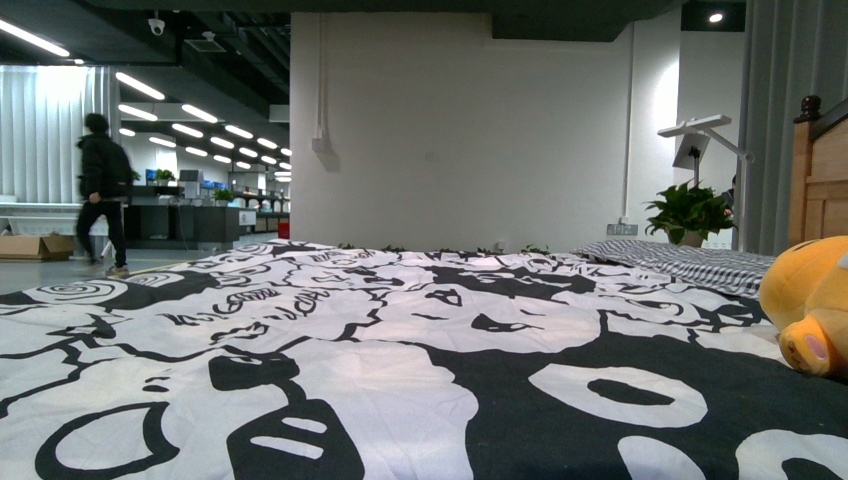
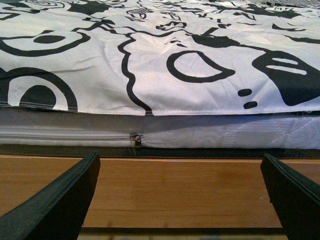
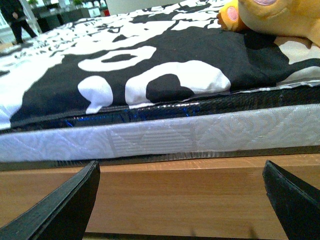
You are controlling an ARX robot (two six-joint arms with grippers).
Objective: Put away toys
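Orange plush toy (image 1: pixel 808 300) on the bed (image 1: pixel 400 380), right edge of frame. Both my jaws released. Likely next: right arm reaches it.

bright ceiling strips (image 1: pixel 140 86) w/ glare, walking person (image 1: pixel 103 190) motion-blurred; wrist views softer, shadow under quilt (image 2: pixel 150 75) edge.

Orange plush toy (image 3: pixel 280 17) on black-and-white quilt (image 3: pixel 150 75); wood bed frame (image 3: pixel 175 200) beyond wide-apart fingers (image 3: pixel 57 210).
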